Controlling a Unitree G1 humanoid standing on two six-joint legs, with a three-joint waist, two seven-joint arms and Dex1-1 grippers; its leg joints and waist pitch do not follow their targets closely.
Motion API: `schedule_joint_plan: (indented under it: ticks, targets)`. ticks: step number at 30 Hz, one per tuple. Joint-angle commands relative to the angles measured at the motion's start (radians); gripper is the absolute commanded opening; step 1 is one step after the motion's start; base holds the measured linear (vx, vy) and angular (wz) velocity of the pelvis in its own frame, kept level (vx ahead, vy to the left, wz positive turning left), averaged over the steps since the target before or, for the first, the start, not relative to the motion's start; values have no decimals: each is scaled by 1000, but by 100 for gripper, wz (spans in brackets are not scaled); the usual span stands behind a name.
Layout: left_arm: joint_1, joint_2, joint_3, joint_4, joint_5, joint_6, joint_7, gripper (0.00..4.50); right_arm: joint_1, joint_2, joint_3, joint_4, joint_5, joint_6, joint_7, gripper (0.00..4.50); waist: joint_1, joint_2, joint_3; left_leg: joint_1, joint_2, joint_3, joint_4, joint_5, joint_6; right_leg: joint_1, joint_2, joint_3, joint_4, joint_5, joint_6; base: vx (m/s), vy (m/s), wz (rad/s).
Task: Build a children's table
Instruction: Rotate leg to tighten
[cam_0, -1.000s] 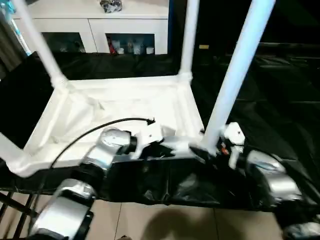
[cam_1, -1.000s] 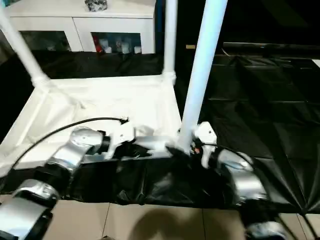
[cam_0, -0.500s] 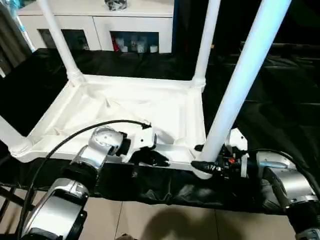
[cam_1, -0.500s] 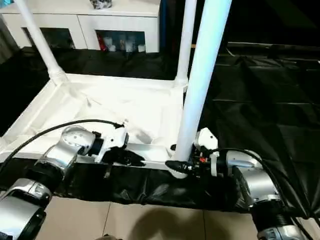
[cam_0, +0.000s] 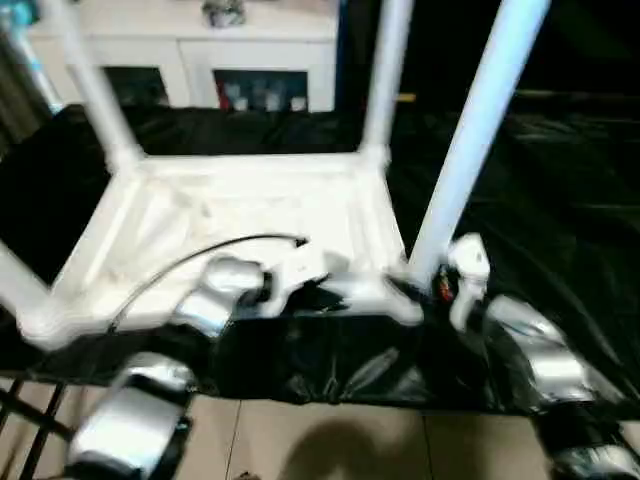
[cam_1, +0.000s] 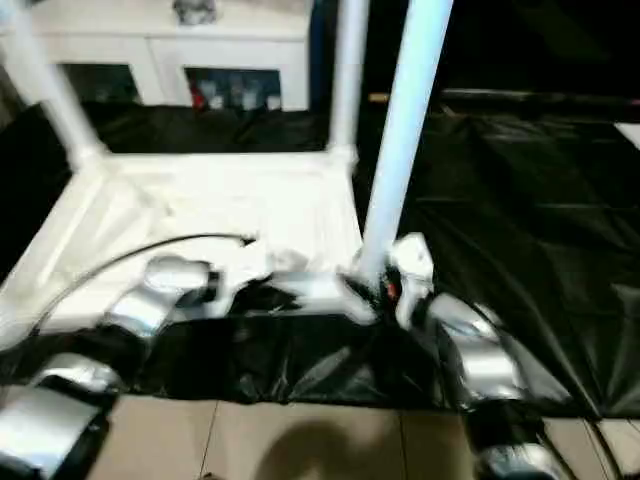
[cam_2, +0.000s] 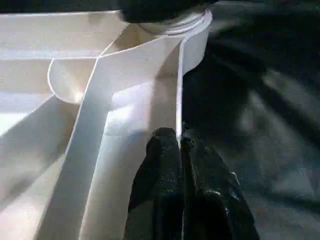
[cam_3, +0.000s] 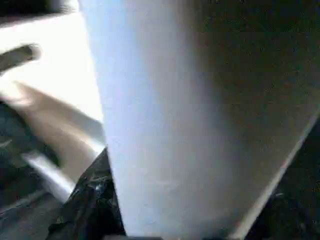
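Observation:
The white table top (cam_0: 240, 205) lies upside down on the black sheet, with a white leg standing in each corner socket. My left gripper (cam_2: 179, 142) is shut on the thin near rim of the top, close to the near right corner socket (cam_2: 192, 30). In the head view the left gripper (cam_0: 325, 297) sits on the rim's middle right. My right gripper (cam_0: 415, 285) is at the foot of the near right leg (cam_0: 470, 140), closed around it. One black finger (cam_3: 90, 200) lies against the leg's side (cam_3: 190, 125); the other finger is hidden behind the leg.
The far right leg (cam_0: 385, 80), far left leg (cam_0: 95, 90) and near left leg (cam_0: 15, 285) stand up from their sockets. A white cabinet (cam_0: 200, 50) with glass doors is behind. A black sheet (cam_0: 540, 200) covers the surface, with tiled floor (cam_0: 320, 445) below its front edge.
The whole picture has swung with my head. My right gripper's fingers have closed in around the foot of the near right leg. The left gripper keeps its hold on the rim.

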Motion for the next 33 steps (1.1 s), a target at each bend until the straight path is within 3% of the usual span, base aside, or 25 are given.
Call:
schedule_joint_plan:
  ticks: [1,3,4,7,9,11,17,22,25,30,33]
  targets:
    - [-18,-67,4,3,-10,20,87,0,-6,51,36,80,-38,46,-86,210,-5,-15,-43,10,49,-31,-79,-258,20,29,-84,57,-98,-411,-149,0,0,0]
    - [-33,-150,-8,20,4,54,185,0,-74,131,24,179,-81,52,-293,210,-10,-15,-45,9,45,-30,-76,-246,23,30,-85,57,-98,-399,-156,0,0,0]
    - [-35,-164,-12,24,8,59,205,0,-86,149,20,196,-82,47,-319,210,-12,-9,-45,8,45,-31,-76,-240,22,31,-85,57,-96,-390,-159,0,0,0]
    - [-31,-187,-24,21,19,65,224,0,-112,173,24,230,-115,23,-387,210,-16,-12,-48,6,43,-28,-72,-219,39,32,-84,59,-94,-336,-169,0,0,0]
    - [-21,-195,-26,8,18,66,217,0,-127,189,14,248,-120,-14,-410,256,-17,-12,-51,0,40,-27,-69,-197,63,37,-83,58,-90,-308,-174,0,0,0]
    - [-18,-189,-23,3,18,65,216,0,-129,192,7,248,-112,-34,-398,270,-17,-11,-54,0,41,-26,-68,-183,74,38,-83,59,-87,-279,-180,0,0,0]
    - [-15,-112,-4,-2,-1,5,143,0,-106,129,11,210,-86,-89,-237,318,-16,-10,-56,-5,42,-25,-66,-165,108,42,-81,57,-80,-212,-202,0,0,0]
    - [-4,-33,11,-15,-39,-36,1,0,-32,12,76,102,-27,-95,84,318,-10,-11,-53,-7,46,-24,-66,-183,129,44,-81,55,-83,-237,-195,0,0,0]
    - [-6,25,9,-12,-53,-62,-106,0,24,-65,103,2,34,-53,301,318,-3,-8,-56,-8,53,-24,-66,-170,141,43,-77,54,-74,-183,-208,0,0,0]
    - [-20,74,14,2,-71,-77,-196,0,74,-158,161,-93,75,2,498,318,7,-9,-55,-5,55,-24,-66,-175,127,43,-79,55,-70,-159,-230,0,0,0]
    - [-24,94,12,8,-75,-86,-234,0,74,-181,178,-102,80,20,546,284,12,-11,-55,-5,56,-23,-66,-170,122,42,-82,55,-69,-154,-235,0,0,0]
